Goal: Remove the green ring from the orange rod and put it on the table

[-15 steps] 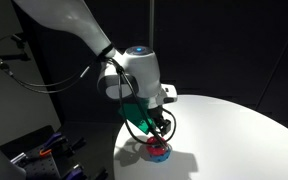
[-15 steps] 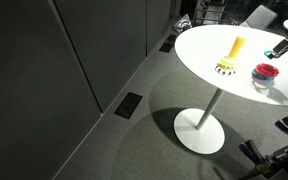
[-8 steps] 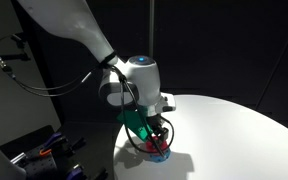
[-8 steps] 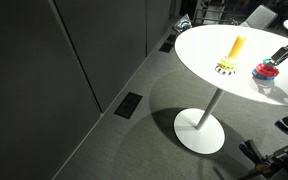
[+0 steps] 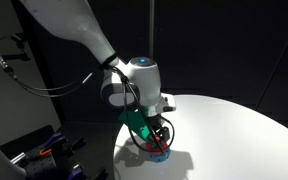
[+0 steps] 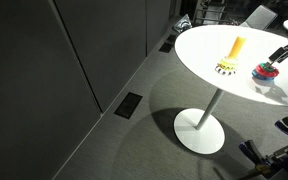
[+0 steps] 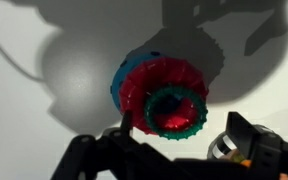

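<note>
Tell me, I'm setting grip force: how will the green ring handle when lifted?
The green ring looks like moulded plastic, probably stiff and light. Its toothed rim should resist slipping. Lying flat on the red ring, it seems unlikely to roll.

White table (image 6: 199, 50) — orange rod (image 6: 236, 45), green ring (image 7: 176, 131), red-and-blue ring (image 7: 149, 80).

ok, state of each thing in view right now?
orange rod: upright on its base, a yellow ring on it.
green ring: lying flat on the red-and-blue ring, not directly on the table.
red-and-blue ring: flat on the table.
claw: low over the rings; open.
</note>
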Robot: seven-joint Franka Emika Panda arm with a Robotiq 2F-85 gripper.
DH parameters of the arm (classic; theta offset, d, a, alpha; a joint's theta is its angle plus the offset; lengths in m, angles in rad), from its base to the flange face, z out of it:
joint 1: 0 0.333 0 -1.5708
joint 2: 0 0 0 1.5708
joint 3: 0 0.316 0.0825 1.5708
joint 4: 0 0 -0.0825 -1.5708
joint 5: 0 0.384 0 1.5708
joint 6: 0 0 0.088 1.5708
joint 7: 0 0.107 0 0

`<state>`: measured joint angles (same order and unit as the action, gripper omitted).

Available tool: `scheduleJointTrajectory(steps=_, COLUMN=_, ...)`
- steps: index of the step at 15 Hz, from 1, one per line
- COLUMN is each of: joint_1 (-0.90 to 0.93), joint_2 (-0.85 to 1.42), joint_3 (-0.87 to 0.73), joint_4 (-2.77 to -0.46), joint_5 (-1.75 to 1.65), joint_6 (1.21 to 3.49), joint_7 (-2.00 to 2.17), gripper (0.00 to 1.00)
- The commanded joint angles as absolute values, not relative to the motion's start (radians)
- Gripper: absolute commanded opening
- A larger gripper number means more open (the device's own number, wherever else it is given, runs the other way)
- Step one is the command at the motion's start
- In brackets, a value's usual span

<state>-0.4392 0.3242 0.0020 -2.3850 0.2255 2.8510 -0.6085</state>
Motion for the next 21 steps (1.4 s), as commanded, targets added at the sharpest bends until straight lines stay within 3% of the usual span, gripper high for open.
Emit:
scheduleJointTrajectory(steps=1, joint_1=-0.432, joint_2=0.299, joint_3=-0.001, joint_4=-2.369, joint_5=0.206, joint_6=2.815, joint_7=-0.595, gripper=1.0)
scheduleJointTrajectory(steps=11, joint_1=-0.31, joint_2=0.203, joint_3=-0.069, joint_4=-2.178, joint_5=0.148, joint_6=2.234, joint_7=-0.505, gripper=1.0)
scheduleJointTrajectory(steps=21, joint_1=-0.162, joint_2=0.139, joint_3=-0.092, joint_4=-1.995, joint_5=-0.072, joint_6=1.935, joint_7=-0.201, gripper=1.0)
